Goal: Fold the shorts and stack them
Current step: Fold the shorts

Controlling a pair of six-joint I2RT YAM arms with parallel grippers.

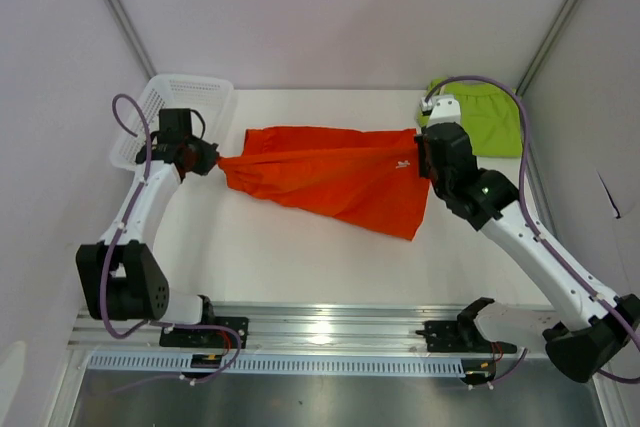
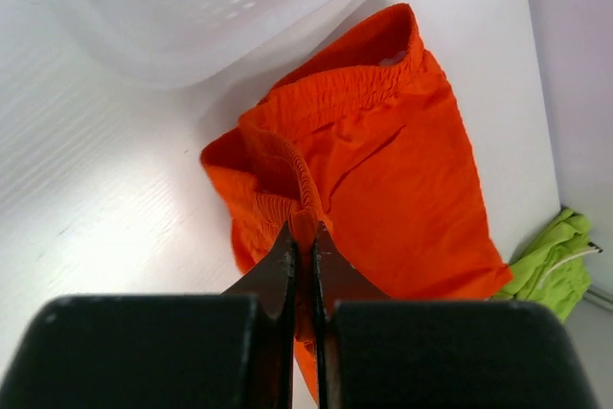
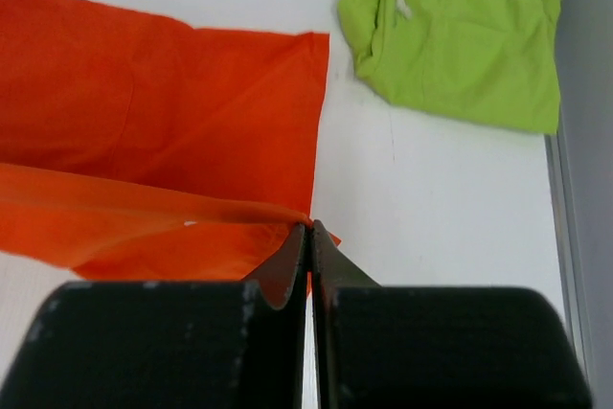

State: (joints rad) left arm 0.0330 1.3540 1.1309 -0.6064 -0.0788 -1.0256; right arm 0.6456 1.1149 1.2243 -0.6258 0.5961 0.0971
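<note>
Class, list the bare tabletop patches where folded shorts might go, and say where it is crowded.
Bare: the near strip of white table between the bright orange fabric shorts and the metal rail; a narrow far strip behind them. Crowded: white mesh basket far left, lime green shorts far right.

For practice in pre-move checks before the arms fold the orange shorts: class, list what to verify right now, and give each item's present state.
1. Left tool shut on the waistband of the orange shorts: ok.
2. Right tool shut on their opposite edge: ok.
3. Cloth spread between both tools: ok.
4. Lime green shorts apart from the orange pair: ok.
5. Basket clear of the cloth: ok.
6. Green pair already folded: cannot tell.
</note>
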